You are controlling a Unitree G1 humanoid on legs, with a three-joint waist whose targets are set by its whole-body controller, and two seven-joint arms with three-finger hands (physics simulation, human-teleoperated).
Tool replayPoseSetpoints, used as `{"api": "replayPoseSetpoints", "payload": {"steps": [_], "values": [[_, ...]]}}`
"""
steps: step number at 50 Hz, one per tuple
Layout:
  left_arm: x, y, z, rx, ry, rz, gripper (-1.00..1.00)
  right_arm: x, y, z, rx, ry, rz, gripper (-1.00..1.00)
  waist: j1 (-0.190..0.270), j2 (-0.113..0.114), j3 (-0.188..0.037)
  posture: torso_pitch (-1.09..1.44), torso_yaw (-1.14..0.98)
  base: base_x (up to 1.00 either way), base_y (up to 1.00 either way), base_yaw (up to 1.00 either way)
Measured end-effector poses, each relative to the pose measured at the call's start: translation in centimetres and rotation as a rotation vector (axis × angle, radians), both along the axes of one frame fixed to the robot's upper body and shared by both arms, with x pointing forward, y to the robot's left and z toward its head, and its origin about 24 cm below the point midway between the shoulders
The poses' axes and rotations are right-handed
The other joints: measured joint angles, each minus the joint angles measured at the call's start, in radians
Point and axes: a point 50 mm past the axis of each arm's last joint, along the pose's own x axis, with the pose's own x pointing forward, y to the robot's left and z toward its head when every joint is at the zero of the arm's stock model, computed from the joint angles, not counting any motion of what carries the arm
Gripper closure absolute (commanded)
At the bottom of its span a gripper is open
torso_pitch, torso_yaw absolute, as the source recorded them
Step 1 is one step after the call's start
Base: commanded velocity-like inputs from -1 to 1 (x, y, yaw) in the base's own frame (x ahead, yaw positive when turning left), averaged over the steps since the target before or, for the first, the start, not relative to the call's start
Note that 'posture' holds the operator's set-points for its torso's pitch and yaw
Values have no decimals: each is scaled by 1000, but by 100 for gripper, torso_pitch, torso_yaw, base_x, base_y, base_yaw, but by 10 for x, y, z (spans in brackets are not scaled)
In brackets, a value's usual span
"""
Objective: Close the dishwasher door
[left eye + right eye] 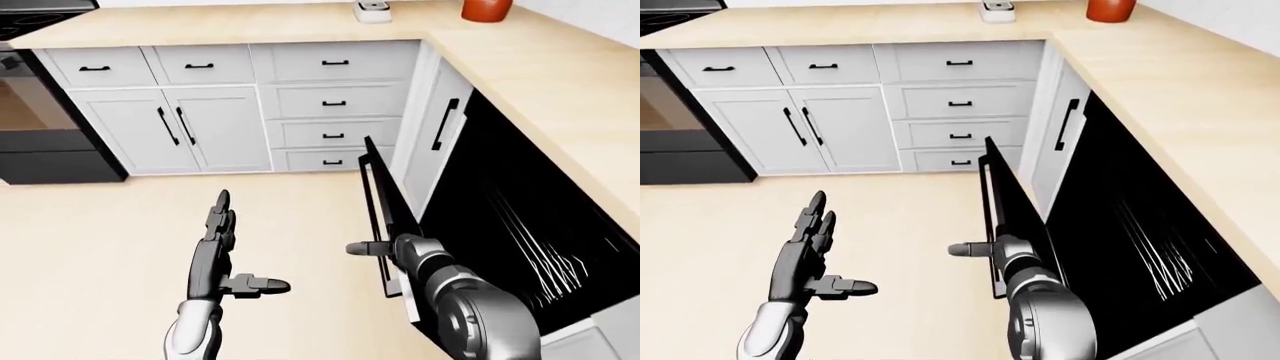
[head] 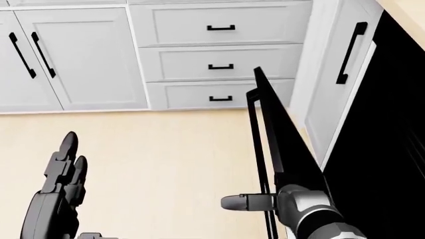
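Note:
The black dishwasher door [image 1: 395,202] stands partly open, tilted up steeply from its bottom hinge, with its handle bar [image 1: 372,217] on the face toward the view's left. The dark dishwasher cavity [image 1: 520,225] with wire racks shows to its right. My right hand [image 1: 385,249] rests at the door's side edge by the handle bar; one finger [image 2: 239,201] sticks straight out to the left past the bar, and the other fingers are hidden. My left hand [image 1: 240,247] is open and empty over the floor, left of the door, apart from it.
White cabinets [image 1: 170,127] and a drawer stack [image 1: 335,101] line the top of the view. A black oven [image 1: 40,127] stands at the left. The wooden counter [image 1: 560,82] carries a red jar [image 1: 487,7] and a white item [image 1: 372,11]. Light wood floor [image 1: 100,225] lies at the left.

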Motion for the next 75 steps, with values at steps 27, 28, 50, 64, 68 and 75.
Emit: {"api": "replayPoseSetpoints", "payload": {"steps": [27,28,50,64,68,75], "values": [[0,1,0,-6,3,3,-100,-1,-10,-1,-76,-1,-82,-100,16,2,-1,0,0,0,0,0],[0,1,0,-6,3,3,-100,-2,-10,-1,-78,-1,-86,-100,17,2,-1,0,0,0,0,0],[2,1,1,-7,4,4,-100,-3,-20,-1,-131,6,-162,-100,30,4,-2,0,0,0,0,0],[2,1,0,-10,8,6,-100,-4,-28,-1,-163,9,-172,-100,35,4,1,0,0,0,0,0],[3,2,1,-12,9,6,-100,-4,-32,1,-183,13,-206,-100,38,5,1,0,0,0,0,0],[3,2,1,-14,9,8,-100,-4,-41,3,-232,16,-253,-100,41,2,0,0,0,0,0,0]]}}
